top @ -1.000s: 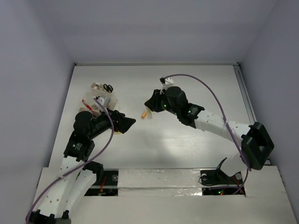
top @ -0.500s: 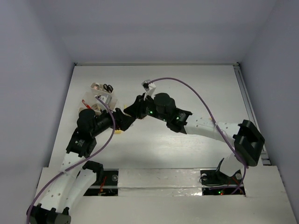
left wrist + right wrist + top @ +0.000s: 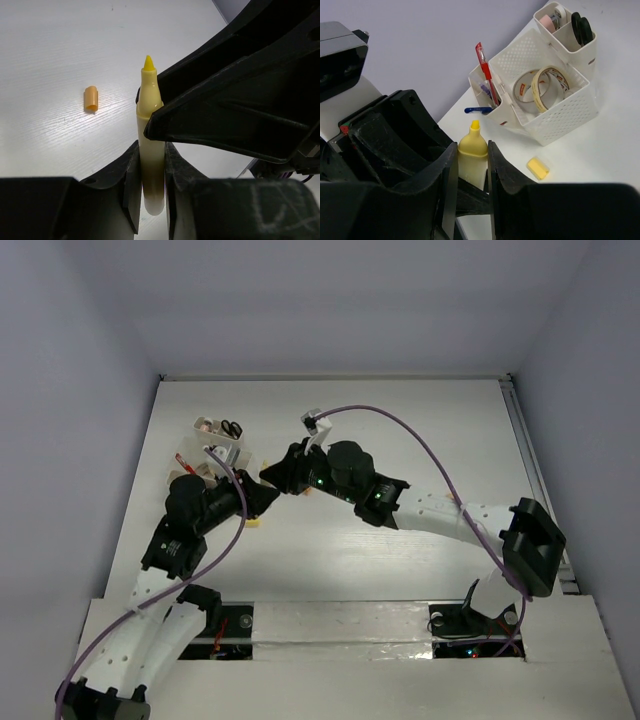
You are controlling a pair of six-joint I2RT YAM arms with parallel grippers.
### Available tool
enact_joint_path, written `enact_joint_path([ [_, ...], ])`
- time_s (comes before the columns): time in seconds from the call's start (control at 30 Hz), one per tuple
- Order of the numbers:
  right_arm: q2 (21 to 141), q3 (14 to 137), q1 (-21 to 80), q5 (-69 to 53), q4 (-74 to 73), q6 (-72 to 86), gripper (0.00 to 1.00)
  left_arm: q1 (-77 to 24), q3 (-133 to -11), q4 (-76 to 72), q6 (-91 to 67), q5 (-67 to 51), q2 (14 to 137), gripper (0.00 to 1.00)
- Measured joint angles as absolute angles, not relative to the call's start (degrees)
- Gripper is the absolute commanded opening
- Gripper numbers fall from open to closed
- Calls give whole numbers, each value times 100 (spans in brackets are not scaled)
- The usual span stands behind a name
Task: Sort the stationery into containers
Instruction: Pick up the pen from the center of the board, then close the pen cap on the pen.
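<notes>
Hold the yellow plastic highlighter marker (image 3: 150, 130), uncapped, at table left-centre, clamped at the barrel in the left gripper (image 3: 151, 165) and near the tip in the right gripper (image 3: 471, 170). Confirm a firm left clamp before loosening the right. Then carry toward the white perforated plastic organiser (image 3: 560, 120) at eleven o'clock.

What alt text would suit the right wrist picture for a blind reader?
A black claw pinches an uncapped yellow highlighter, tip up, beside another black robot arm at left. Behind stands a white basket organizer holding tape rolls, a red pen and scissors.
</notes>
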State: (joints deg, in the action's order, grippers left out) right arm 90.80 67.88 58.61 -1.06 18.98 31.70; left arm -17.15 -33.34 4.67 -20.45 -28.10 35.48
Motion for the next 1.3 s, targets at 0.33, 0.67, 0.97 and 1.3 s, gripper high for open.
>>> enact_joint_path([
  [0.33,8593,6818,5782,-54,1076,2488,57,-1712,-3339,622,-1920,-2768,3328,0],
  [0.67,7769,6659,5105,-1146,692,1332,43,-1688,-3402,642,-1767,-2943,3249,0],
  [0.97,9240,6661,5151,-2383,585,873,61,-1688,-4451,902,-1787,-2954,2777,0],
  [1.3,11524,8536,5874,-1990,-106,-56,74,-1688,-5037,1004,-1813,-3033,2410,0],
])
